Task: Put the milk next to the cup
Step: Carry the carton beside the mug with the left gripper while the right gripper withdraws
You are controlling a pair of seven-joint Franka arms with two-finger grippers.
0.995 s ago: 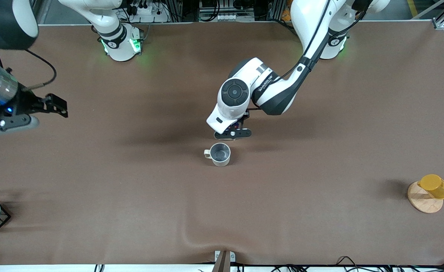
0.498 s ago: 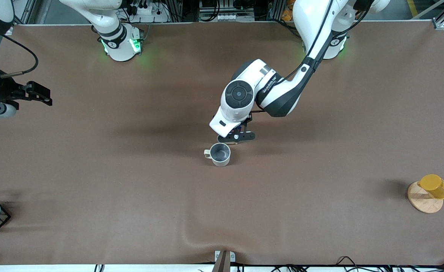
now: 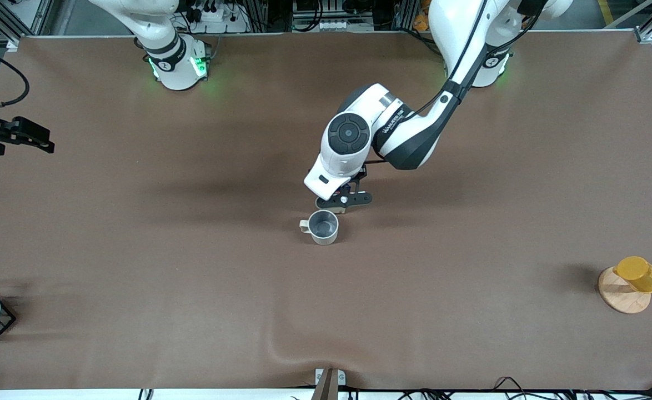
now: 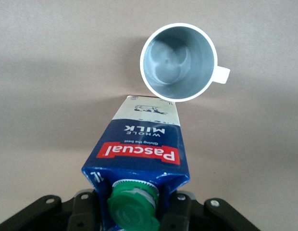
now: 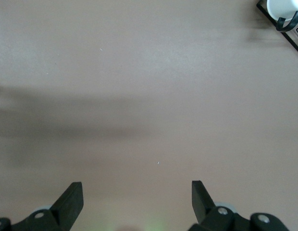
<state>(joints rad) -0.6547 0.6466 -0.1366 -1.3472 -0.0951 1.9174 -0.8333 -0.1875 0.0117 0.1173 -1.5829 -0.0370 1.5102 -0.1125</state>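
One milk (image 4: pixel 139 154) carton is sitting pinched between the left gripper (image 4: pixel 134 211) fingers (image 4: pixel 180 204), gripped at its upper body just under the gable, green cap (image 4: pixel 132 209) right by the pads. Its base is pointing down from the fingers toward the table (image 3: pixel 192 278), w/ the bottom edge showing right beside the cup (image 4: pixel 178 62) rim; can't tell if it's touching the table yet or hanging a bit above it. Cup is standing upright just past the carton's base from the fingertips, handle sticking out sideways, bluish inside empty.

Handling, as a guess: carton is looking like thin card, so light but soft-walled. Squeezing hard would be denting it, and glossy print could be slipping under weak grip. Flat side panels below the gable seem the best hold, as it's being held now. Being tall and narrow, it could be tipping into the cup if let go tilted.

Front view is showing the left gripper (image 3: pixel 344 200) low over the table right by the cup (image 3: pixel 322 226), carton hidden under the wrist.

Right gripper (image 5: pixel 134 199) is moving away over bare table at the right arm's end, fingers spread wide, holding nothing.
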